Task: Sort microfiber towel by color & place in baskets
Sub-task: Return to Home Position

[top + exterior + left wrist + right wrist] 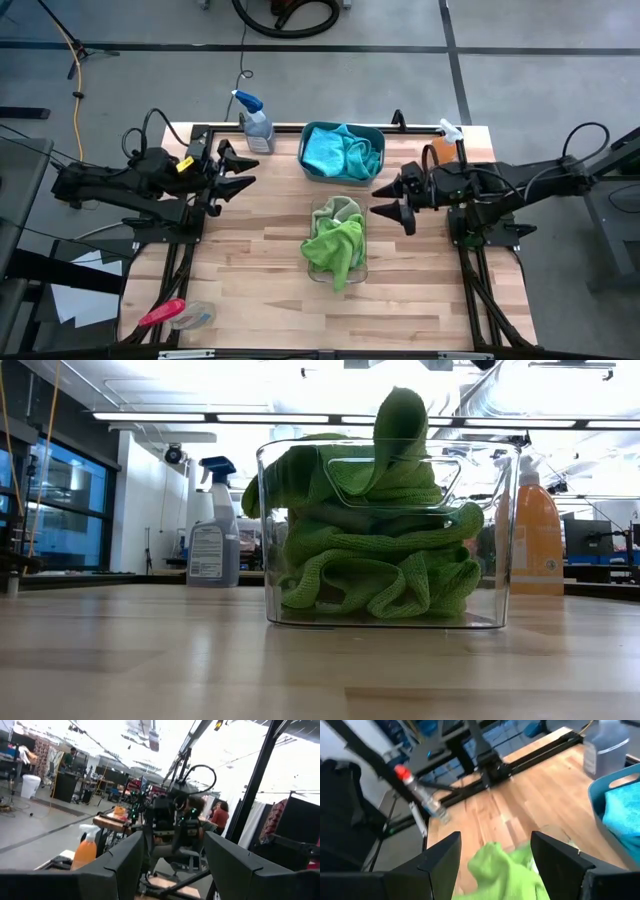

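Lime green microfiber towels [337, 243] fill the clear basket [385, 535] at the table's middle; one fold sticks up over its rim [400, 420]. Turquoise towels [342, 152] lie heaped in the teal basket [309, 131] at the far edge. My left gripper [240, 170] hangs open at the table's left side, pointing toward the right arm, with nothing between its fingers. My right gripper [392, 200] hangs open above the table, right of the clear basket; the green towels [502, 872] show below it.
A clear spray bottle with a blue head [255, 125] stands at the far left, an orange one [447, 148] at the far right. A clear spray bottle with a red head [165, 313] lies at the near left corner. Bare wood lies near and left of the clear basket.
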Controlling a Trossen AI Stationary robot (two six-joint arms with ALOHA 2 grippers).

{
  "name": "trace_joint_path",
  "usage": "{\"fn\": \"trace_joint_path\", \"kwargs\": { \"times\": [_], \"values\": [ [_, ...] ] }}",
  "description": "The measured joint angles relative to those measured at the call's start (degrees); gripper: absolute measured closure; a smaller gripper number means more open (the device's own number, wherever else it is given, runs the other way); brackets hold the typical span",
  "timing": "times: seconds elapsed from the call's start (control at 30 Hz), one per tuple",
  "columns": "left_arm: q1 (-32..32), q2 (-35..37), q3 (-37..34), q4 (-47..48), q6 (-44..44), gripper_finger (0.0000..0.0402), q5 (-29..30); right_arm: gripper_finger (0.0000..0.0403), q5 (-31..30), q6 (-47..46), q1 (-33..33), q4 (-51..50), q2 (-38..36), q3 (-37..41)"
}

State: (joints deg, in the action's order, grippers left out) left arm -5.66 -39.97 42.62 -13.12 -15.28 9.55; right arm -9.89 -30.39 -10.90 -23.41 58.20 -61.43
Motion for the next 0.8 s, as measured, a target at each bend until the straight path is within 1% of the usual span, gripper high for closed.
{"fn": "trace_joint_path", "kwargs": {
  "times": [0.13, 0.27, 0.37, 0.53, 0.67, 0.8],
  "values": [
    [0.0, -1.3, 0.0, -1.9, 0.9, 0.0204, 0.0, 0.0167, 3.6, 2.1, 0.0, -3.5, -2.1, 0.0],
    [0.0, -1.2, -1.7, -1.8, 0.6, 0.0204, 1.9, 0.0167, 4.4, 5.1, 0.0, -5.6, -3.8, 0.0],
    [0.0, 0.7, -4.9, -2.0, -1.6, 0.0204, 3.2, 0.0167, 4.4, 6.3, 0.0, -5.8, -4.7, 0.0],
    [0.0, 4.7, -13.1, -9.5, -4.0, 0.0209, 3.9, 0.0167, 5.0, 3.2, 0.0, -6.5, -5.9, 0.0],
    [0.0, 7.9, -20.1, -16.1, -3.6, 0.0238, 6.0, 0.0167, 4.1, 0.7, 0.0, -6.3, -6.0, 0.0],
    [0.0, 10.6, -26.4, -21.9, -3.6, 0.0283, 6.2, 0.0167, 3.4, -1.0, 0.4, -5.9, -5.8, 0.0]
  ]
}}
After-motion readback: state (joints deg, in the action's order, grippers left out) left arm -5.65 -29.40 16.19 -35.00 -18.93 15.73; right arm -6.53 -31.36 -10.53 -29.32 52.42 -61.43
